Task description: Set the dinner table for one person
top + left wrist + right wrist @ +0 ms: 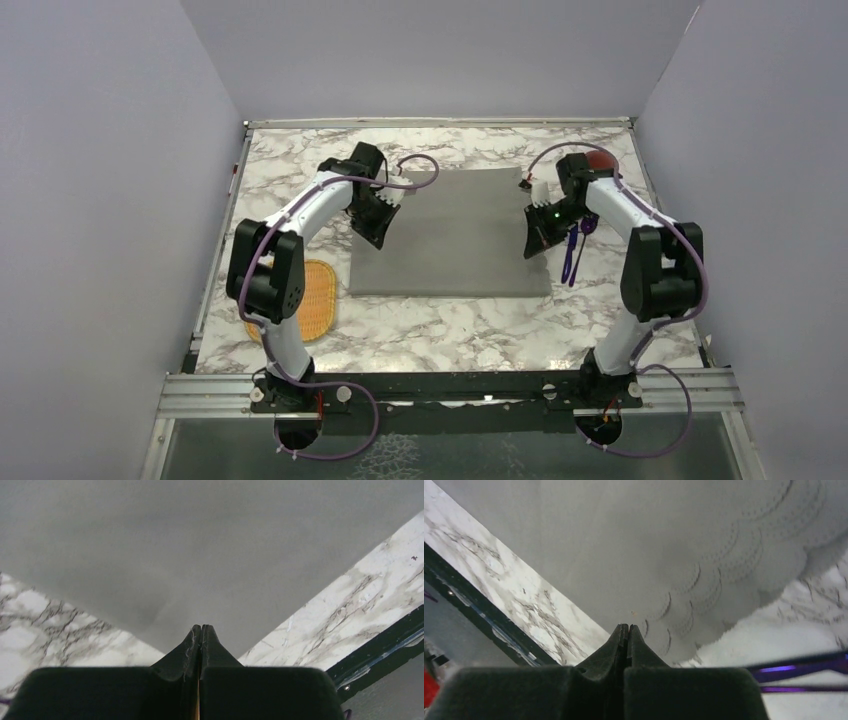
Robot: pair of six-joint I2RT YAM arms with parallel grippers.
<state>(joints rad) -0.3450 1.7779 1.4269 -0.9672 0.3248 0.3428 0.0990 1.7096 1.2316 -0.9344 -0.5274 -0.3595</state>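
Note:
The dinner table (pixel 450 325) is a white-and-grey marble top with metal edging. A grey cloth placemat (pixel 450 235) with a scalloped edge lies flat on its middle. My left gripper (pixel 375 238) points down at the mat's left edge. In the left wrist view its tips (pixel 201 627) are shut over the placemat (pixel 200 545), with nothing visible between them. My right gripper (pixel 533 248) stands at the mat's right edge. In the right wrist view it (pixel 628 626) is shut just above the scalloped border of the placemat (pixel 649 540), nothing showing in its jaws.
An orange woven round mat (pixel 318 290) lies at the table's left, partly under the left arm. Purple utensils (pixel 573 250) lie just right of the placemat, close to the right gripper. A red object (pixel 600 158) sits at the back right behind the right arm.

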